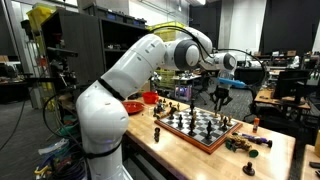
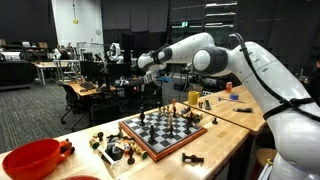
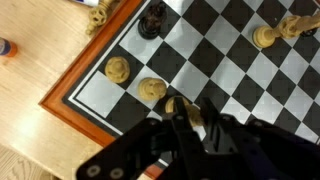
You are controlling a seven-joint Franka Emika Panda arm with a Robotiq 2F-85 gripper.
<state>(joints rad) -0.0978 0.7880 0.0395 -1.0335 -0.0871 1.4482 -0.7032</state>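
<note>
From left the arm (image 1: 130, 75) stretches over the board (image 1: 200, 128) on the tabletop (image 1: 270, 155); hand (image 1: 222, 97) points down abv it. Wrist view: pawn (image 3: 152, 90) just left of hand, which is clamped on light piece (image 3: 184, 106) btw its fingers.

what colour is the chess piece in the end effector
The chess piece is light tan, clearest in the wrist view.

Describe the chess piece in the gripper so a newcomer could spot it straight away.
Find the wooden chessboard on the light table. Over the board sits the black gripper, shut on a pale chess piece. It alone is clamped; two pale pieces beside it stand free.
</note>
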